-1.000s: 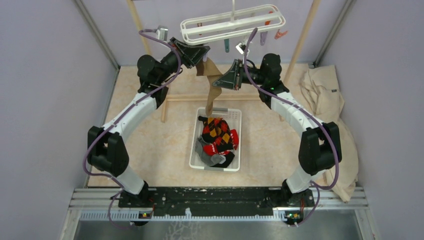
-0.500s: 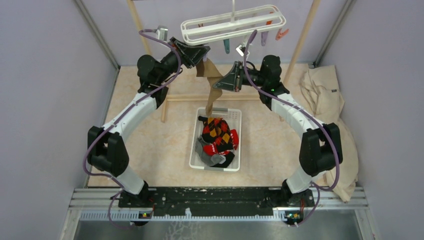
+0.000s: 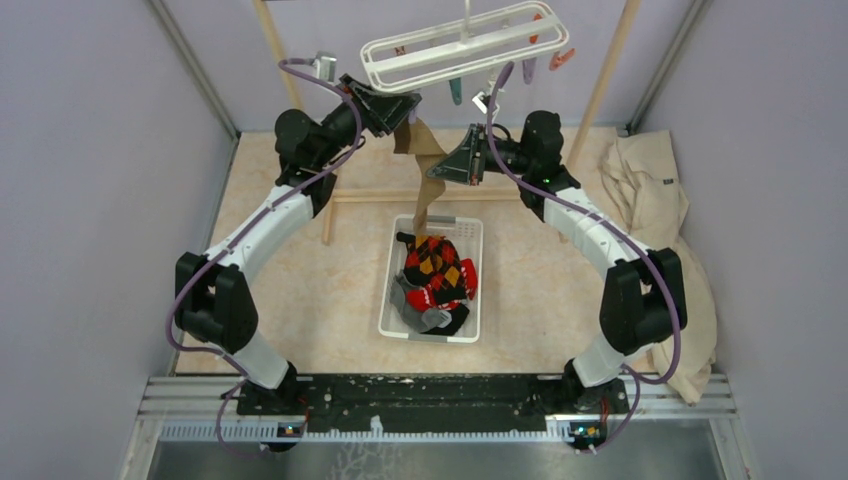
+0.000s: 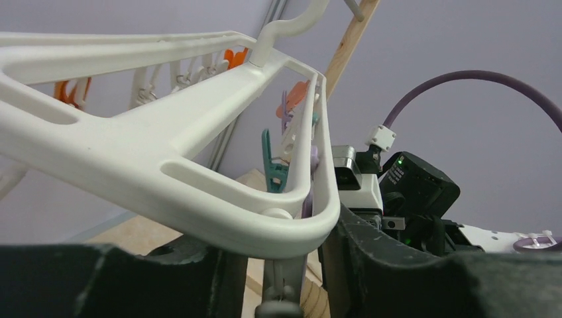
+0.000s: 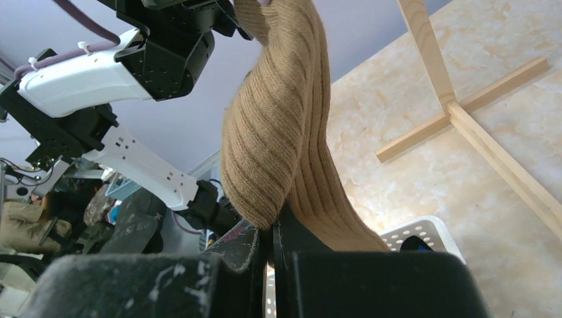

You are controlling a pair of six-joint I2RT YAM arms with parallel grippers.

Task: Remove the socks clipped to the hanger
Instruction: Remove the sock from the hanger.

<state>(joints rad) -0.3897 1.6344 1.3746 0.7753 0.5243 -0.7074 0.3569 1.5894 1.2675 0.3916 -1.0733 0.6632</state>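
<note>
table (image 3: 300, 290): beige marbled | on it: white basket (image 3: 431, 338), wooden rack (image 3: 400, 195), beige cloth (image 3: 650, 190)

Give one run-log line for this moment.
right gripper: shut on tan ribbed sock | left gripper: at white plastic hanger | white plastic basket: several socks

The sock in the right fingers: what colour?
The sock is tan, ribbed; best in right wrist view.

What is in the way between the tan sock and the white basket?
Nothing I can see. The tan sock hangs in open air over the white basket, with the right pincer shut on it.
</note>
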